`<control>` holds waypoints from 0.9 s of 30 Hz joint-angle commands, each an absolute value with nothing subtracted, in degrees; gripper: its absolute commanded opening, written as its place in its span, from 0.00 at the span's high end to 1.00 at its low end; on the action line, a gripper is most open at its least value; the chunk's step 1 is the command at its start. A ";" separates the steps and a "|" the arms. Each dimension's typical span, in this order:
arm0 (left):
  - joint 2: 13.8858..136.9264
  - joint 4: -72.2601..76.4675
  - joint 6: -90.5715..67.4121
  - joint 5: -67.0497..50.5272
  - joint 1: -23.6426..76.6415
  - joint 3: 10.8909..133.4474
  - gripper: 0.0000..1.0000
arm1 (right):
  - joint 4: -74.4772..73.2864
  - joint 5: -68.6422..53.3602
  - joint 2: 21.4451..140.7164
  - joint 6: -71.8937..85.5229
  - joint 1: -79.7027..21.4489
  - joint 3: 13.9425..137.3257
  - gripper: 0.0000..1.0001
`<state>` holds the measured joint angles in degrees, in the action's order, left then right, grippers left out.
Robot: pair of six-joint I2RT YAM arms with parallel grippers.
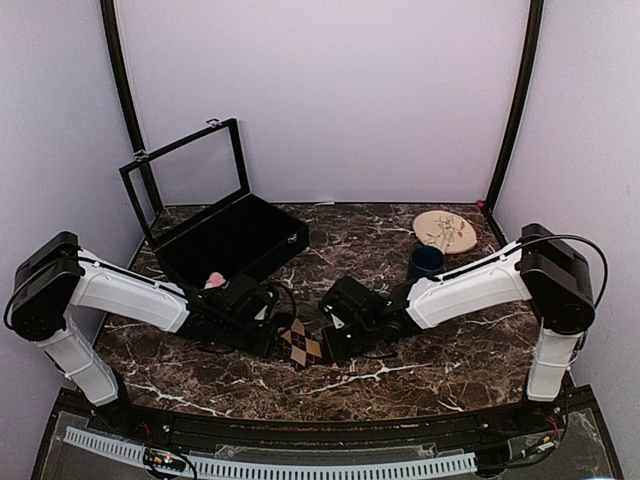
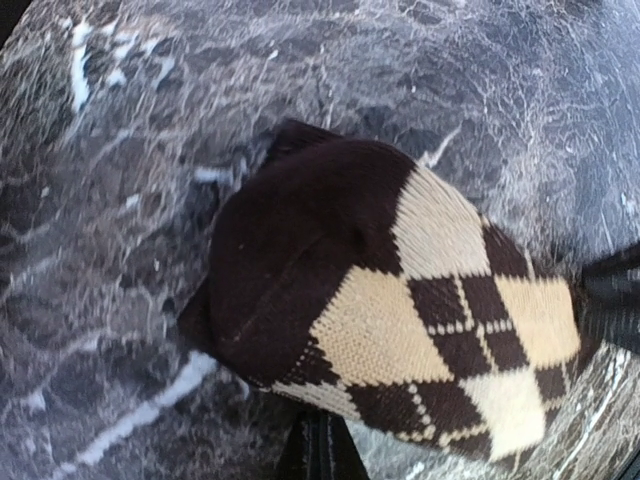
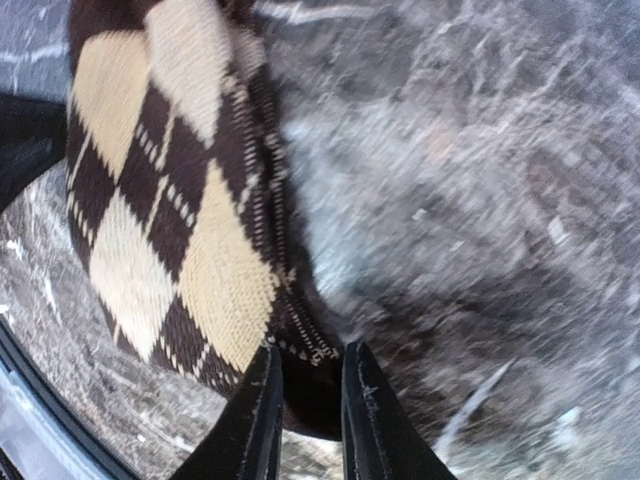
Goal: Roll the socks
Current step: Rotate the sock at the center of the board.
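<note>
The black sock with tan argyle diamonds (image 1: 301, 343) lies bunched on the marble table between my two grippers. It fills the middle and lower right of the left wrist view (image 2: 400, 300). My left gripper (image 2: 318, 428) is shut, its tip at the sock's near edge; whether fabric is pinched there does not show. My right gripper (image 3: 308, 362) is shut on the dark end of that sock (image 3: 170, 220), with fabric showing between its fingers. From above, the left gripper (image 1: 270, 328) and right gripper (image 1: 330, 343) flank the sock. A bit of the pink sock (image 1: 214, 281) shows behind the left arm.
A black case (image 1: 235, 238) with its glass lid raised stands at the back left. A dark blue mug (image 1: 425, 262) sits behind the right forearm, and a round tan plate (image 1: 445, 231) lies at the back right. The table's front edge runs just behind the arms' bases.
</note>
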<state>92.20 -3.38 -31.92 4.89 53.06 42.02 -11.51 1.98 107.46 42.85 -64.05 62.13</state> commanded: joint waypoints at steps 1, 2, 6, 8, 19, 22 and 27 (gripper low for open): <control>95.82 -6.04 -29.16 3.36 52.18 43.31 1.00 | -10.23 0.54 105.93 45.41 -66.07 61.40 0.79; 96.36 -5.61 -28.76 2.99 52.08 43.79 1.00 | -10.19 0.49 105.96 45.65 -66.42 61.55 0.79; 98.85 -4.86 -27.18 2.34 51.88 46.65 1.00 | -10.07 0.29 105.91 46.60 -67.59 62.11 0.79; 100.29 -4.85 -26.42 1.83 51.71 48.16 1.00 | -10.10 0.20 105.91 46.96 -68.03 62.35 0.79; 101.39 -5.15 -25.65 1.60 50.83 49.54 1.00 | -14.45 7.87 104.31 46.55 -69.03 63.19 0.78; 98.77 -6.03 -26.17 3.43 50.23 47.94 1.00 | -16.21 12.71 101.57 44.33 -69.08 62.41 0.74; 92.50 -6.66 -26.79 5.95 49.92 44.54 0.84 | -17.53 16.34 98.10 37.82 -69.14 61.90 0.66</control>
<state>97.69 -1.87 -26.50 3.25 50.43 47.88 -16.08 10.74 101.54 43.42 -68.60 62.00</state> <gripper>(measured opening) 0.107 0.319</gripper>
